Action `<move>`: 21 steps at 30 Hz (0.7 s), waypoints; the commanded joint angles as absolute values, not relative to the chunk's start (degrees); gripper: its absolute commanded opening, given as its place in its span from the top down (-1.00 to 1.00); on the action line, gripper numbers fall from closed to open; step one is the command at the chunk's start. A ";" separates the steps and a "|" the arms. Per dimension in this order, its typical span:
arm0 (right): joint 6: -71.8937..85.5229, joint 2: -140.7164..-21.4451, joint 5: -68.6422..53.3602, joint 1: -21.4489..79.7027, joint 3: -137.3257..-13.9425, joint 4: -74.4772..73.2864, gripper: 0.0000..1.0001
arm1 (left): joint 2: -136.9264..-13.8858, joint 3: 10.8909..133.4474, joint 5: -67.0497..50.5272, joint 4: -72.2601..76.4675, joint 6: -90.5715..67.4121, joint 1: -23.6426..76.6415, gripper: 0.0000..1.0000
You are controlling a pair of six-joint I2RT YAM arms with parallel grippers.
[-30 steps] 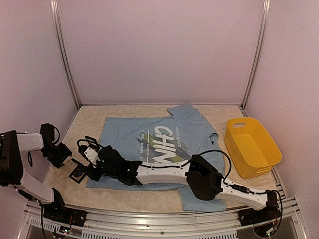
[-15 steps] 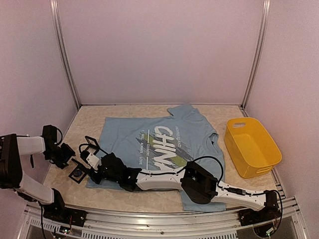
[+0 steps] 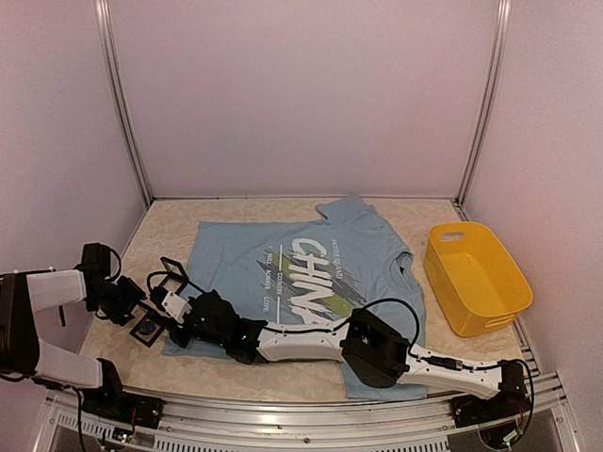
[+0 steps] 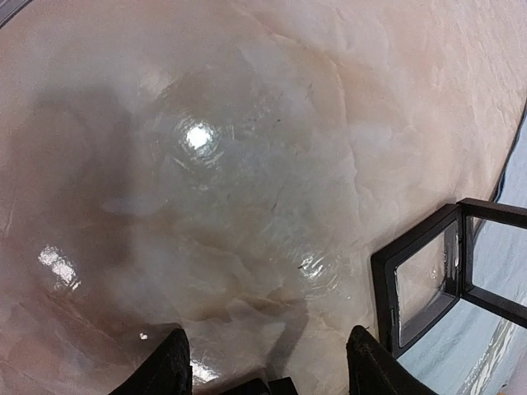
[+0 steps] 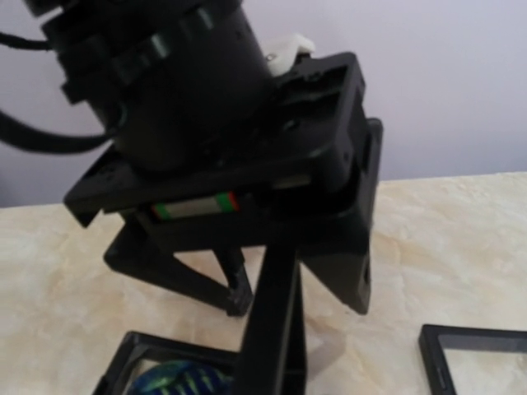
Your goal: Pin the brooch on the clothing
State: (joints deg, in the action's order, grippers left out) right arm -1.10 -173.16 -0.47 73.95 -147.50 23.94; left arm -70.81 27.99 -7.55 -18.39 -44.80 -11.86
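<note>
— Top external view, entry one: shirt (image 3: pixel 301 268)?
— Light blue, spread flat, print up. I list everything else against it.
— Brooch (image 5: pixel 177 380)?
— Off the shirt, just beside its near left corner. It lies in a black case (image 3: pixel 146 328), blue-green face up.
— Second case (image 3: pixel 172 271)?
— Black frame, just beside the shirt's left edge, farther back.
— Bin (image 3: pixel 476 278)?
— Yellow, just off the shirt's right side.
— Left pincer (image 4: pixel 268 337)?
— Mine, left of the shirt over bare table (image 4: pixel 247 164). Tips spread wide, nothing between them.
— Right pincer (image 3: pixel 154 314)?
— My arm lies along the shirt's near hem, tip at the brooch's case. Only one finger (image 5: pixel 272 329) shows, so I cannot tell whether it is spread, closed or gripping.
</note>
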 commanded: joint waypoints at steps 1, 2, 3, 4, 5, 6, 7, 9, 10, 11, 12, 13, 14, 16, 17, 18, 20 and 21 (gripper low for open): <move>-2.04 -174.46 -1.68 74.65 -149.19 25.71 0.52 | -70.25 26.36 -7.81 -21.62 -46.34 -11.36 -0.22; -2.17 -174.51 -1.89 74.70 -149.16 25.72 0.51 | -70.23 26.23 -7.96 -21.51 -46.47 -11.13 -0.22; -2.19 -174.58 -1.74 74.75 -149.15 25.75 0.51 | -70.02 26.06 -8.18 -21.38 -46.57 -10.82 -0.22; -2.15 -174.63 -1.49 74.79 -149.20 25.80 0.51 | -69.86 25.99 -8.22 -21.43 -46.72 -10.48 -0.22; -2.04 -174.64 -1.30 74.79 -149.16 25.82 0.51 | -69.60 25.94 -8.22 -21.56 -46.82 -10.18 -0.22; -2.02 -174.64 -1.23 74.82 -149.15 25.88 0.51 | -69.47 25.82 -8.37 -21.66 -46.92 -9.90 -0.22; -2.02 -174.64 -1.18 74.80 -149.17 25.92 0.52 | -69.08 25.77 -8.42 -21.75 -46.95 -9.67 -0.22; -1.94 -174.70 -0.79 74.79 -149.19 26.01 0.53 | -68.70 25.42 -8.56 -21.93 -47.11 -9.41 -0.22; -1.93 -174.68 -0.77 74.79 -149.24 26.06 0.53 | -68.36 25.28 -8.51 -22.18 -47.15 -9.35 -0.22; -2.07 -174.70 -1.02 74.74 -149.32 26.14 0.55 | -68.11 25.10 -8.63 -22.38 -47.26 -9.32 -0.22; -2.29 -174.75 -1.47 74.79 -149.27 26.31 0.60 | -67.76 25.06 -8.84 -22.52 -47.39 -9.19 -0.22; -2.46 -174.71 -1.64 74.77 -149.25 26.40 0.62 | -67.28 24.99 -8.71 -22.89 -47.70 -8.90 -0.22; -2.54 -174.77 -1.60 74.77 -149.36 26.51 0.62 | -66.94 24.91 -8.67 -23.15 -47.99 -8.62 -0.22; -2.59 -174.90 -1.77 74.77 -149.45 26.59 0.62 | -66.06 24.83 -8.74 -23.58 -48.39 -8.06 -0.22; -2.70 -174.86 -2.10 74.79 -149.47 26.63 0.63 | -65.41 24.77 -8.85 -23.82 -48.52 -7.89 -0.22; -2.72 -174.97 -2.14 74.75 -149.42 26.63 0.63 | -64.98 24.83 -9.09 -24.09 -48.64 -7.76 -0.22; -2.72 -174.86 -1.97 74.79 -149.42 26.63 0.68 | -63.94 24.92 -9.12 -24.58 -48.75 -7.58 -0.22; -2.72 -174.78 -1.90 74.79 -149.42 26.63 0.71 | -63.60 24.96 -8.92 -24.73 -48.78 -7.56 -0.22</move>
